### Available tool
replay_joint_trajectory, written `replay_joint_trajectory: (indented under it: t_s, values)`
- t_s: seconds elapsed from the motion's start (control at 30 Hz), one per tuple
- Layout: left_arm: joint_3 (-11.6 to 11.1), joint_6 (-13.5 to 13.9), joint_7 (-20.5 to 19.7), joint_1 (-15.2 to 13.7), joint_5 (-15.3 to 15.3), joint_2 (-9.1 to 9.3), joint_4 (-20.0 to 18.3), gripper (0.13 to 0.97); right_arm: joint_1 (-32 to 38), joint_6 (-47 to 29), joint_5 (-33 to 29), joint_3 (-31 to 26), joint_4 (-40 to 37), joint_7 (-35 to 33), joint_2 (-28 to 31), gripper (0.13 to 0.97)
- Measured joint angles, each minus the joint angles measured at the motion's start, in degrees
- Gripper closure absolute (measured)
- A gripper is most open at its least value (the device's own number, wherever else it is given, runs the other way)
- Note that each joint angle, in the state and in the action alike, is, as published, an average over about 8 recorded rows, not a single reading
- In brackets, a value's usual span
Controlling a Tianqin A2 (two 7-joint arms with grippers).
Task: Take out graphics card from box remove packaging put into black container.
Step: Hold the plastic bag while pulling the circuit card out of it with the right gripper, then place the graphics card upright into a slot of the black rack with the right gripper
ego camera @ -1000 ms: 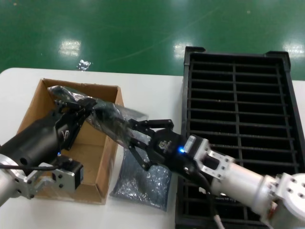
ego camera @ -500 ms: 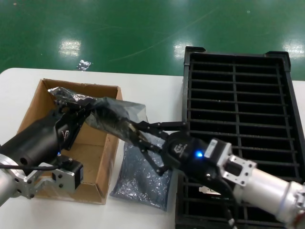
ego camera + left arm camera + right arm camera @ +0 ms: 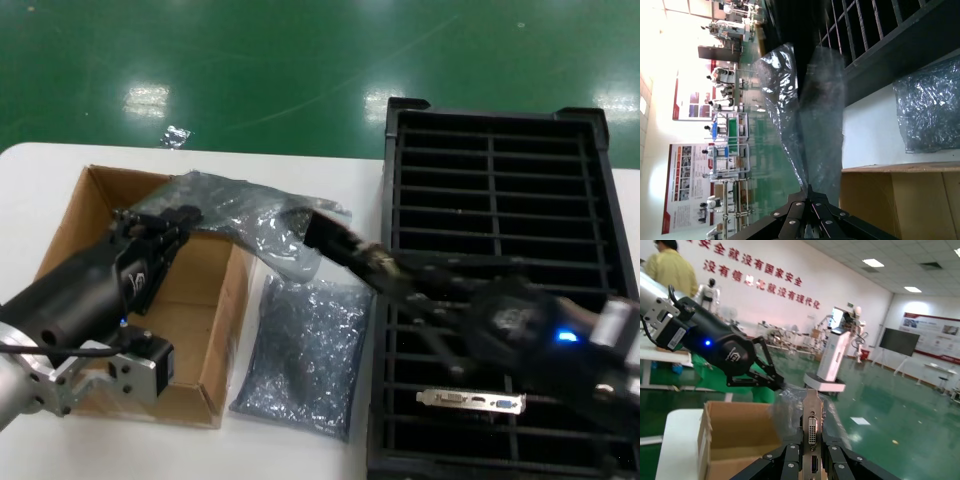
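Over the brown box [image 3: 80,210], my left gripper [image 3: 150,225] is shut on one end of the crinkly silver packaging [image 3: 235,210]. Its fingertips [image 3: 808,189] pinch the packaging [image 3: 810,125], which hangs stretched out from them. My right gripper [image 3: 395,275] is shut on the graphics card [image 3: 335,240]. The card's far end still sits in the packaging's open mouth, at the left edge of the black container [image 3: 500,180]. In the right wrist view the card's silver bracket [image 3: 811,420] stands clamped between the jaws of my right gripper [image 3: 811,445], and my left gripper [image 3: 765,377] is beyond it.
A second, empty bag [image 3: 300,350] lies flat on the white table between the box and the container. Another graphics card [image 3: 470,400] sits in a near slot of the container. The green floor lies beyond the table's far edge.
My right gripper has drawn back to the right with the card, sliding most of it out of the bag. The bag has gone slack and flatter. My left gripper has stayed put.
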Motion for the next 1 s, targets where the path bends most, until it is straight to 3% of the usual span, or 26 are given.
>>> replay_joint_trajectory:
  t_s: [0.27, 0.43, 1.0]
  values:
    - [0.0, 0.0, 0.0, 0.0, 0.0, 0.0, 0.0, 0.958, -10.9, -0.7, 3.8, 10.9, 8.1, 3.4, 11.0, 0.903]
    - [0.0, 0.0, 0.0, 0.0, 0.0, 0.0, 0.0, 0.958, -17.1, 0.4, 4.4, 15.7, 10.6, 4.9, 14.7, 0.903]
    - [0.0, 0.0, 0.0, 0.0, 0.0, 0.0, 0.0, 0.958, -18.1, 2.7, 2.9, 15.8, 11.9, 6.3, 15.1, 0.903]
